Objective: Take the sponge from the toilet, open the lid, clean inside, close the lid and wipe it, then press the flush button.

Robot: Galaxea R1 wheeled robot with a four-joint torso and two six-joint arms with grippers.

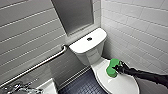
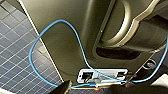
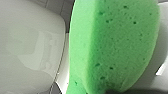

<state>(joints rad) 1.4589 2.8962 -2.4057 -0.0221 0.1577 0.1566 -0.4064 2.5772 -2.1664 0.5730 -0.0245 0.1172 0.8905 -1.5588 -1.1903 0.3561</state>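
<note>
Fingers (image 1: 118, 67) of the right gripper (image 1: 116, 68) clamp the sponge (image 1: 111, 70) against the closed lid (image 1: 121, 83); maintain a firm, centred grip throughout.

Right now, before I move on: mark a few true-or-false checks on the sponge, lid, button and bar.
1. The lid is closed. True.
2. The sponge lies on the tank top. False: the right hand holds it at the lid.
3. The flush button sits on the tank top. True.
4. The grab bar is on the wall right of the toilet. False: it is on the wall at the head view's left.
</note>
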